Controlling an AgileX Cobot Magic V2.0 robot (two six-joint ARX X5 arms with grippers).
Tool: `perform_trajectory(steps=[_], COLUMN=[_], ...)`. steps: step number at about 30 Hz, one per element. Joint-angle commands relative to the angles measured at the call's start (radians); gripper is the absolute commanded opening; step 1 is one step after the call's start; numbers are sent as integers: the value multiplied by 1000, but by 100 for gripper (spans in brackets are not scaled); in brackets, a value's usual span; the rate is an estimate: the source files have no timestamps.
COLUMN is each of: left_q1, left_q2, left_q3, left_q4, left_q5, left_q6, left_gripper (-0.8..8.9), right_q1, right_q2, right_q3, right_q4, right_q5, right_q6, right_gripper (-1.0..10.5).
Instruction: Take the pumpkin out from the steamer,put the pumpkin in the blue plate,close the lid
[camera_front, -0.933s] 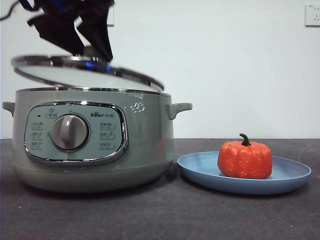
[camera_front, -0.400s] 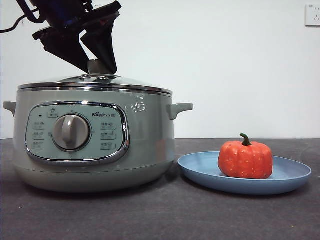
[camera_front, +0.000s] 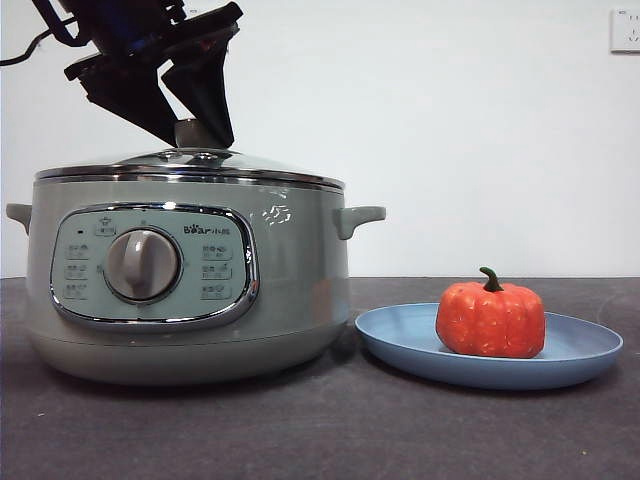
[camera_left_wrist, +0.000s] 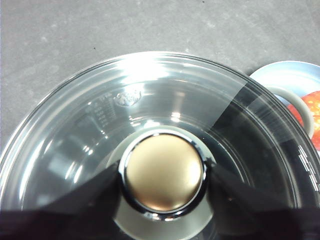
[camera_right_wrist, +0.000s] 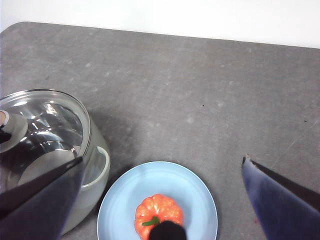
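— Where were your arms just then?

— My left hand (camera_front: 196, 128) came down at a slant from above onto the steamer (camera_front: 190, 280), its two black jaws set on either side of the knob (camera_left_wrist: 164, 172) on the lid (camera_left_wrist: 150, 100). My right hand (camera_right_wrist: 160, 200) hung high over the surface (camera_right_wrist: 200, 85), looking down on the blue plate (camera_right_wrist: 125, 200).

— How many things did you count?

— One steamer, one lid, one blue plate, one pumpkin (camera_front: 490, 318).

— And the grip?

— My left jaws were opening around the knob, one on each side. The lid sat level on the steamer's rim, closed. My right jaws stood wide apart and held nothing.

— Where was the pumpkin?

— Upright in the blue plate, stem up, just beside the steamer on the side of its handle (camera_front: 358, 218). The plate lay flat on the surface, close to the steamer's base.
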Motion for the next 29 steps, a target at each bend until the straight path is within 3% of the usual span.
perform_trajectory(steps=[1, 6, 12, 15, 17, 20, 23, 26, 29], left_q1=[-8, -8, -8, -11, -18, -28, -51, -93, -100], left_q2=[7, -28, -103, -156, -194, -243, -341, -542, -712], left_q3=[-3, 4, 58, 66, 66, 61, -11, -233, -407], left_q4=[1, -38, -203, -262, -290, -313, -254, -112, -50], left_q5=[7, 7, 15, 16, 14, 2, -50, -132, -169], left_q6=[13, 12, 12, 16, 26, 31, 43, 38, 35], left_gripper=[406, 405, 395, 189, -32, -8, -8, -8, -8], right_q1=[0, 1, 2, 2, 3, 16, 37, 48, 48], right_q2=[-2, -2, -2, -2, -10, -58, -172, -343, -442], right_q3=[-6, -6, -6, -6, -11, -68, -224, -463, -582], right_q4=[5, -2, -78, -106, -103, -31, 124, 314, 363], right_q5=[1, -2, -1, 0, 1, 6, 11, 37, 36], right_q6=[6, 6, 6, 5, 3, -3, -1, -2, 31], right_gripper=[564, 563, 533, 367, 207, -7, -18, -17, -17])
